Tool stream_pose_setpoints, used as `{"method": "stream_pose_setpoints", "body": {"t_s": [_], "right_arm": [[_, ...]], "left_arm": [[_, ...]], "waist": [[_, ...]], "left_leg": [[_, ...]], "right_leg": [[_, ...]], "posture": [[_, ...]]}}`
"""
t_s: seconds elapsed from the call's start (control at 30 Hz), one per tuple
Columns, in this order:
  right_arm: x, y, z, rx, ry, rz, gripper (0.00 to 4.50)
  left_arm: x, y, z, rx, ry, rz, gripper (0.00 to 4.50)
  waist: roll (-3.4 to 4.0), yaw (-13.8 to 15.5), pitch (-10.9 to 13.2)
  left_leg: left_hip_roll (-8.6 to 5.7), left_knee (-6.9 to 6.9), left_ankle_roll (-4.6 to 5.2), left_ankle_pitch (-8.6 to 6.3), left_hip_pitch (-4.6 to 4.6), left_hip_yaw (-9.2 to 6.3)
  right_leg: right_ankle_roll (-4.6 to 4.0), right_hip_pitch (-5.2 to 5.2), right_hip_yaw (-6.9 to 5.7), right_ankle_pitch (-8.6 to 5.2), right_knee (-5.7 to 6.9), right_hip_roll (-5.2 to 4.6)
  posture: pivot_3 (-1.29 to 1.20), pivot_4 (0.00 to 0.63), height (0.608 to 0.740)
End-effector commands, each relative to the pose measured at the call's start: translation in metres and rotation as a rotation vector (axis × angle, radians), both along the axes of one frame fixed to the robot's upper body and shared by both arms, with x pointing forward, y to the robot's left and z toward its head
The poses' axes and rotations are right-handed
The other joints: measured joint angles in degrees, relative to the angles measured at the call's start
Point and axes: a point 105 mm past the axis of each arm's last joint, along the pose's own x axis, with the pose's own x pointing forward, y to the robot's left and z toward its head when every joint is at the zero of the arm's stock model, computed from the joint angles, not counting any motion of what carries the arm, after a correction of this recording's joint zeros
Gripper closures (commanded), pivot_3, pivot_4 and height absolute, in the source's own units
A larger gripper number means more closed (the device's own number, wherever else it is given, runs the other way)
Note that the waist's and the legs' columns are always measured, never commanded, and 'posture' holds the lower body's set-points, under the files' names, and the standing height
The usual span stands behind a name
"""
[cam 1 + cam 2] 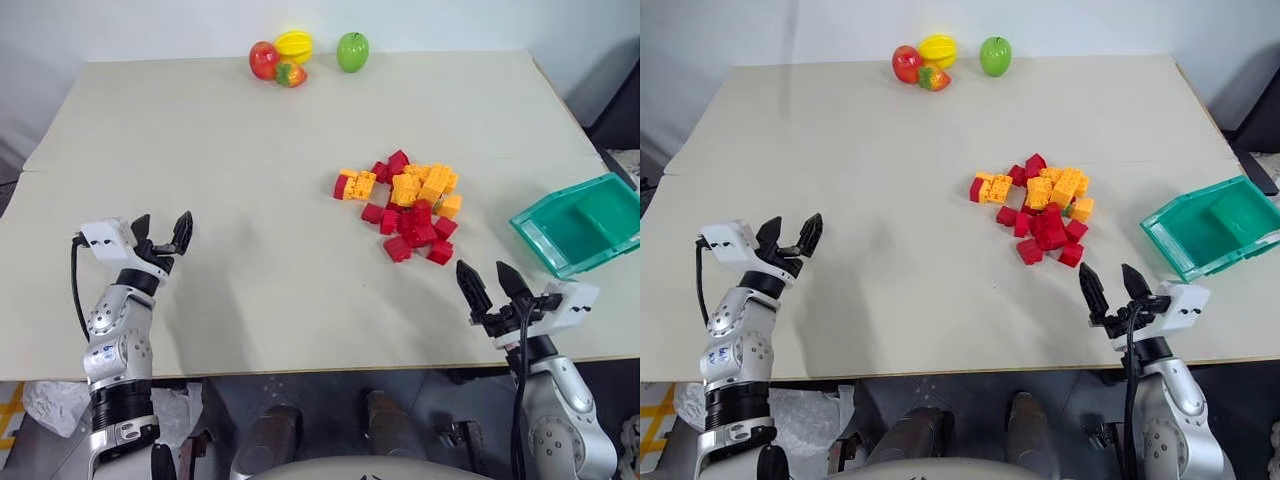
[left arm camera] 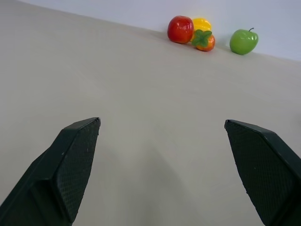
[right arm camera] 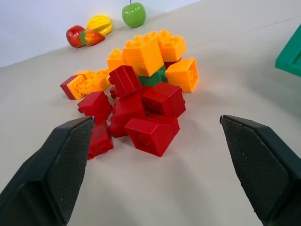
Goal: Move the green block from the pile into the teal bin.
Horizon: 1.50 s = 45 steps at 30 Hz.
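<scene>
Right wrist view: small dark green plastic studded block sits mid-frame, wedged beneath orange bricks in the pile. Likely light, rigid, slippery; grip exposed sides. Both grippers' jaws spread, empty.

I'm looking at what reads as a robot test lab, not a home. A broad beige flat tabletop sits vs. a plain pale wall, w/ nothing domestic on it, just props: a cluster of shiny plastic toy fruits at the far edge, a loose heap of red and orange-yellow studded plastic bricks mid-table, and a translucent teal plastic sorting tray at the right edge. Crumpled clear plastic sheeting lies on the floor below the near edge.
</scene>
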Motion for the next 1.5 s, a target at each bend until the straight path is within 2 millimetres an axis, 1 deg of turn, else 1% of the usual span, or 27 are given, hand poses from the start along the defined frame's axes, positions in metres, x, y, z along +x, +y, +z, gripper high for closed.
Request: {"method": "stream_pose_setpoints", "body": {"t_s": [0.03, 0.17, 0.27, 0.33, 0.43, 0.53, 0.67, 0.77, 0.83, 0.9, 1.07, 1.17, 1.23, 1.27, 1.3, 1.4, 1.5], "right_arm": [[-0.004, -0.002, 0.013, -0.015, -0.045, 0.001, 0.03], [-0.007, 0.000, 0.022, -0.044, -0.060, 0.003, 0.03], [-0.009, 0.004, 0.029, -0.094, -0.058, 0.024, 0.03], [-0.010, 0.008, 0.033, -0.141, -0.054, 0.038, 0.03], [-0.013, 0.021, 0.041, -0.243, -0.042, 0.092, 0.03], [-0.014, 0.029, 0.050, -0.300, -0.049, 0.121, 0.03], [-0.011, 0.041, 0.056, -0.373, -0.062, 0.175, 0.03], [-0.007, 0.058, 0.067, -0.439, -0.075, 0.242, 0.03], [-0.001, 0.068, 0.072, -0.480, -0.072, 0.276, 0.03], [0.007, 0.077, 0.076, -0.504, -0.063, 0.294, 0.03], [0.029, 0.099, 0.084, -0.531, -0.042, 0.328, 0.03], [0.058, 0.115, 0.089, -0.510, -0.002, 0.320, 0.64], [0.081, 0.121, 0.092, -0.499, 0.017, 0.282, 1.21], [0.090, 0.123, 0.093, -0.494, 0.027, 0.267, 1.52], [0.097, 0.125, 0.093, -0.489, 0.038, 0.256, 1.86], [0.115, 0.135, 0.095, -0.474, 0.054, 0.244, 2.85], [0.145, 0.144, 0.092, -0.422, 0.111, 0.190, 3.86]], "left_arm": [[0.002, -0.003, 0.008, 0.036, -0.028, -0.014, 0.00], [0.006, -0.006, 0.009, 0.047, -0.022, -0.047, 0.00], [0.012, -0.014, 0.014, 0.058, -0.019, -0.105, 0.00], [0.014, -0.021, 0.016, 0.098, -0.018, -0.149, 0.00], [0.016, -0.043, 0.019, 0.182, -0.017, -0.290, 0.00], [0.015, -0.061, 0.029, 0.177, -0.066, -0.447, 0.00], [0.008, -0.086, 0.032, 0.214, -0.103, -0.640, 0.00], [0.000, -0.107, 0.027, 0.311, -0.098, -0.807, 0.00], [-0.002, -0.115, 0.025, 0.370, -0.102, -0.888, 0.00], [-0.001, -0.120, 0.025, 0.404, -0.115, -0.953, 0.00], [0.008, -0.128, 0.029, 0.432, -0.137, -1.043, 0.00], [0.005, -0.137, 0.037, 0.408, -0.218, -1.153, 0.00], [0.002, -0.140, 0.038, 0.380, -0.245, -1.213, 0.00], [0.001, -0.140, 0.038, 0.378, -0.250, -1.234, 0.00], [0.002, -0.140, 0.037, 0.387, -0.254, -1.237, 0.00], [0.007, -0.140, 0.037, 0.458, -0.273, -1.206, 0.00], [0.015, -0.138, 0.039, 0.506, -0.294, -1.156, 0.00]], "waist": [[0.00, 0.00, 0.00], [0.00, -0.03, 0.00], [0.00, 0.00, 0.00], [0.00, 0.03, 0.00], [0.01, 0.04, 0.01], [0.01, 0.04, 0.01], [0.01, -0.12, 0.01], [0.02, -0.13, 0.02], [0.03, -0.05, 0.02], [0.02, -0.02, 0.03], [0.02, -0.10, 0.03], [0.01, -0.25, 0.03], [0.01, -0.55, 0.02], [0.01, -0.99, 0.02], [0.01, -1.35, 0.02], [0.00, -1.69, 0.02], [0.01, -2.18, 0.03]], "left_leg": [[0.00, -0.01, 0.00, 0.00, 0.00, 0.00], [0.01, -0.02, 0.00, 0.00, 0.00, 0.01], [0.01, -0.03, 0.00, 0.00, 0.00, 0.04], [0.01, -0.02, 0.00, 0.00, -0.01, 0.02], [0.01, -0.03, 0.01, 0.00, -0.01, 0.04], [0.01, -0.03, 0.02, -0.01, -0.02, 0.04], [0.03, -0.04, 0.03, -0.01, -0.02, 0.08], [0.05, -0.04, 0.04, -0.03, -0.03, 0.12], [0.07, -0.03, 0.04, -0.03, -0.04, 0.12], [0.06, 0.01, 0.04, -0.03, -0.05, 0.12], [0.07, -0.04, 0.06, -0.04, -0.09, 0.10], [0.06, -0.01, 0.08, -0.05, -0.29, 0.14], [0.04, 0.12, 0.09, -0.05, -0.62, 0.17], [0.05, 0.31, 0.08, -0.05, -0.91, 0.14], [0.04, 0.45, 0.07, -0.06, -1.08, 0.13], [-0.02, 0.49, 0.09, -0.08, -1.14, 0.08], [-0.09, 0.58, 0.12, -0.09, -1.16, 0.10]], "right_leg": [[0.00, 0.00, 0.00, 0.00, 0.00, 0.00], [0.00, -0.01, 0.00, 0.00, -0.01, 0.01], [0.00, -0.02, 0.00, 0.00, -0.02, 0.01], [0.00, -0.02, 0.00, 0.00, -0.03, 0.01], [0.00, -0.02, 0.00, 0.00, -0.04, 0.00], [0.00, 0.00, -0.01, 0.00, -0.08, 0.00], [0.01, -0.02, -0.01, 0.00, -0.10, 0.01], [0.00, -0.04, 0.00, 0.00, -0.11, 0.01], [0.00, -0.05, -0.01, 0.00, -0.13, 0.02], [0.01, -0.03, -0.02, 0.01, -0.14, 0.01], [0.00, -0.10, -0.05, 0.01, -0.20, 0.01], [0.01, -0.30, -0.05, 0.01, -0.18, 0.00], [0.01, -0.64, -0.04, 0.02, -0.08, -0.03], [0.02, -0.89, -0.08, 0.03, 0.14, -0.02], [0.01, -1.07, -0.10, 0.04, 0.36, -0.02], [0.01, -1.12, -0.13, 0.04, 0.38, -0.05], [0.04, -1.13, -0.12, 0.05, 0.42, -0.10]], "posture": [[0.00, 0.150, 0.740], [0.00, 0.150, 0.740], [0.00, 0.150, 0.740], [0.00, 0.150, 0.740], [0.00, 0.150, 0.740], [0.00, 0.150, 0.740], [0.00, 0.150, 0.740], [0.00, 0.150, 0.740], [0.00, 0.150, 0.740], [0.00, 0.150, 0.740], [0.00, 0.150, 0.740], [0.00, 0.150, 0.740], [0.00, 0.150, 0.740], [0.00, 0.150, 0.740], [0.00, 0.150, 0.740], [0.00, 0.150, 0.740], [0.00, 0.150, 0.740]]}}
